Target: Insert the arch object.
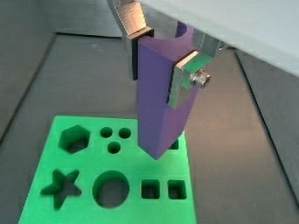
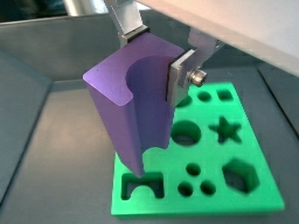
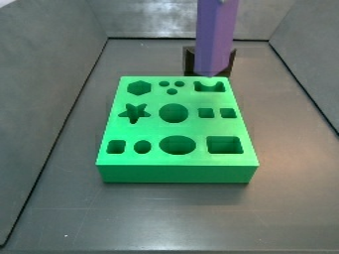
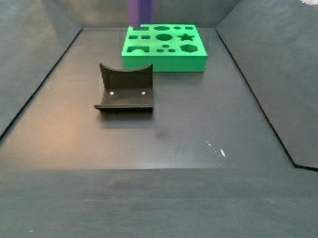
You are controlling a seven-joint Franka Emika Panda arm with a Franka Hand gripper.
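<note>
Claw (image 1: 160,54): closed on the arch (image 1: 160,92), gripping it near its upper end. Both wrist views show a silver finger (image 1: 188,76) flat against one face of the purple block and the opposite finger (image 2: 129,26) against the other side. The block hangs upright below the claw, its lower end clear of the board.

Arch: tall, slim, purple. A wrist view shows a curved hollow running down one face (image 2: 132,105). In a side view (image 3: 216,35) it stands vertical, its lower end over the far edge of the board, in front of a dark object (image 3: 212,60) behind the board. It does not touch that object. In the other side view only the lower part of the block (image 4: 140,11) shows, above the board's far corner; the claw itself is out of frame in both side views.

Board (image 3: 153,134): green, flat on the table (image 4: 174,158), directly beneath the claw. It carries cut-outs: star (image 3: 133,112), large round hole (image 3: 173,112), oval (image 3: 176,146), squares, hexagon (image 1: 76,136), small round holes, and a notched slot (image 3: 208,86) near the far edge. All cut-outs that can be seen are unfilled.

Fixture (image 4: 125,88): dark bracket on its plate, on the table well apart from the board and from the claw.
</note>
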